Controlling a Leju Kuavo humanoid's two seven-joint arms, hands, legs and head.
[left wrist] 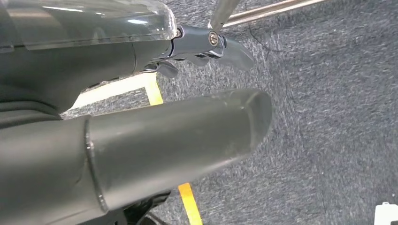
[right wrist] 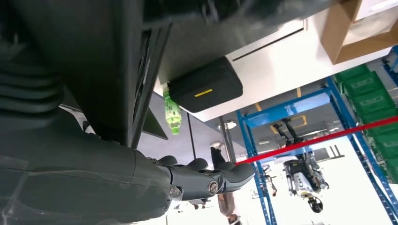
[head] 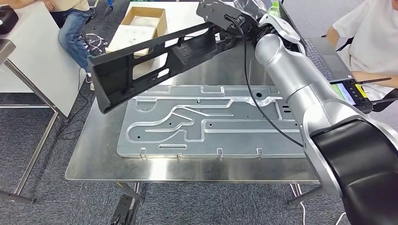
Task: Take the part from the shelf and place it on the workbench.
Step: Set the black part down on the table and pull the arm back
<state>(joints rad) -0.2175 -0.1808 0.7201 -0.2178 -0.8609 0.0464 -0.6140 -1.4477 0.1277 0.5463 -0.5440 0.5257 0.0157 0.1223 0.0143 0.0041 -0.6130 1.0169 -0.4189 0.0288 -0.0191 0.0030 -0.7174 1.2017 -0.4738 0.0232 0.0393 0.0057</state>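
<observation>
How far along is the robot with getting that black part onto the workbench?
Pickup looks done: the right hand holds the black part tilted in the air above the workbench, over a metal plate. Setting it down and letting go remain.

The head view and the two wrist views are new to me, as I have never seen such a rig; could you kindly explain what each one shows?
This is a humanoid robot with two silver arms, each ending in a many-fingered hand. The head view looks forward and down from high on its body. There the right arm reaches over a steel workbench, and the right hand holds one end of a long black plastic part, tilted in the air above the bench. On the bench lies a large flat stamped metal panel. People sit nearby, and an open cardboard box stands on a white table behind.

The other two pictures come from cameras at the wrists and are turned. The right wrist view looks along the right hand under the dark part, past a green bottle towards blue shelving. The left wrist view shows the left hand above grey carpet, holding nothing.
</observation>
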